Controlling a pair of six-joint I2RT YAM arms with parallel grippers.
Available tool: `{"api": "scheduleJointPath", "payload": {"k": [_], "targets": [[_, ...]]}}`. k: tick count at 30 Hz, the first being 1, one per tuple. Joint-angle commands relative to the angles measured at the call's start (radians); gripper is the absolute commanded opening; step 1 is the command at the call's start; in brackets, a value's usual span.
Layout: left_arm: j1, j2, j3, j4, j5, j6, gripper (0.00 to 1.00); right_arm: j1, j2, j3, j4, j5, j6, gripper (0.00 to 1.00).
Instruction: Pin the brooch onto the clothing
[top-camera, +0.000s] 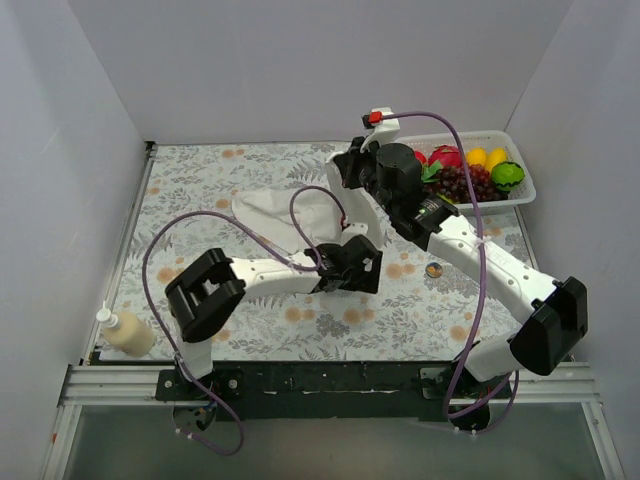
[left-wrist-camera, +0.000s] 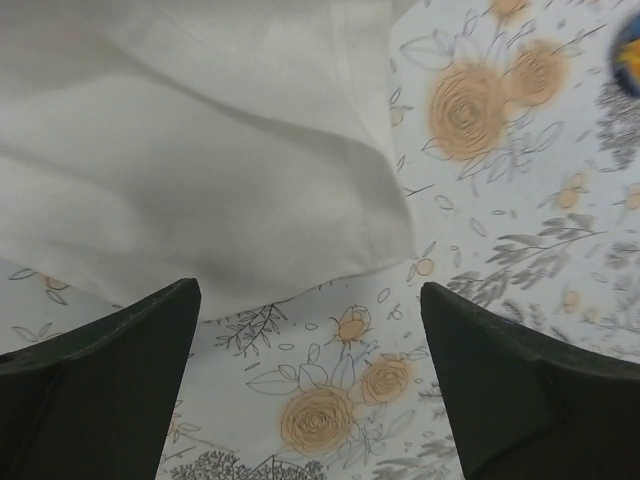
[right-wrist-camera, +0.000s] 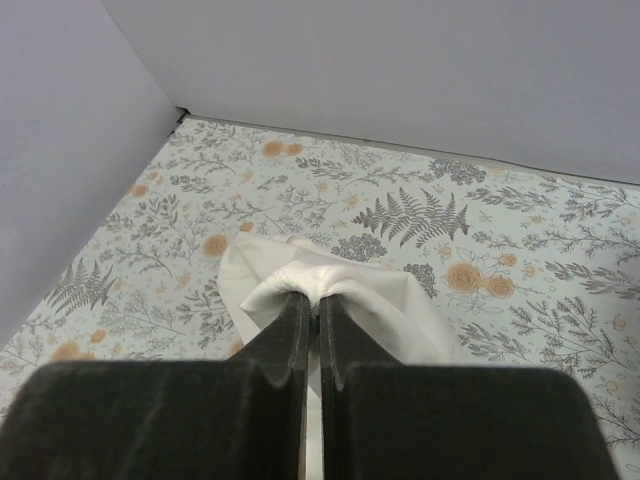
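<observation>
Your right gripper (right-wrist-camera: 312, 298) has its fingers pressed together on a bunched fold of the white T-shirt (top-camera: 275, 212). That pinched fold stands raised above the rest of the cloth, which trails down from it onto the floral table cover (top-camera: 200, 190).

Your left gripper (left-wrist-camera: 310, 300) is spread wide and holds nothing. It hangs just off the shirt's hem, with one dark finger (left-wrist-camera: 100, 380) below the cloth edge and the other out over bare pattern.

The brooch (top-camera: 433, 270) lies on the table cover, apart from the shirt on its right side and a little nearer the arm bases than the shirt's hem. (In the left wrist view you catch only a blue and yellow sliver of it at the frame edge, too blurred to read the design.) Neither gripper touches it.

Further right of the shirt, toward the far corner, sits a white basket (top-camera: 520, 190) of fruit. Well off the shirt's left, at the near edge, stands a cream squeeze bottle (top-camera: 125, 335).
</observation>
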Motion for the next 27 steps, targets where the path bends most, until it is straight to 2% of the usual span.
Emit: {"api": "scheduleJointPath", "payload": {"k": [1, 4, 11, 14, 18, 27], "targets": [[-0.063, 0.092, 0.074, 0.009, -0.146, -0.043, 0.91, 0.003, -0.060, 0.017, 0.042, 0.032, 0.019, 0.01], [-0.100, 0.141, 0.125, 0.006, -0.215, -0.043, 0.88, -0.001, -0.068, 0.000, 0.039, 0.032, 0.020, 0.01], [-0.131, 0.252, 0.235, -0.070, -0.280, -0.043, 0.84, -0.004, -0.077, -0.014, 0.027, 0.025, 0.025, 0.01], [-0.139, 0.315, 0.307, -0.139, -0.307, -0.055, 0.82, -0.004, -0.080, -0.015, 0.027, 0.019, 0.025, 0.01], [-0.172, 0.370, 0.406, -0.283, -0.456, -0.105, 0.82, -0.005, -0.087, -0.017, 0.023, 0.012, 0.022, 0.01], [-0.255, 0.332, 0.393, -0.187, -0.587, -0.007, 0.85, -0.011, -0.122, -0.031, 0.037, -0.017, 0.016, 0.01]]}}
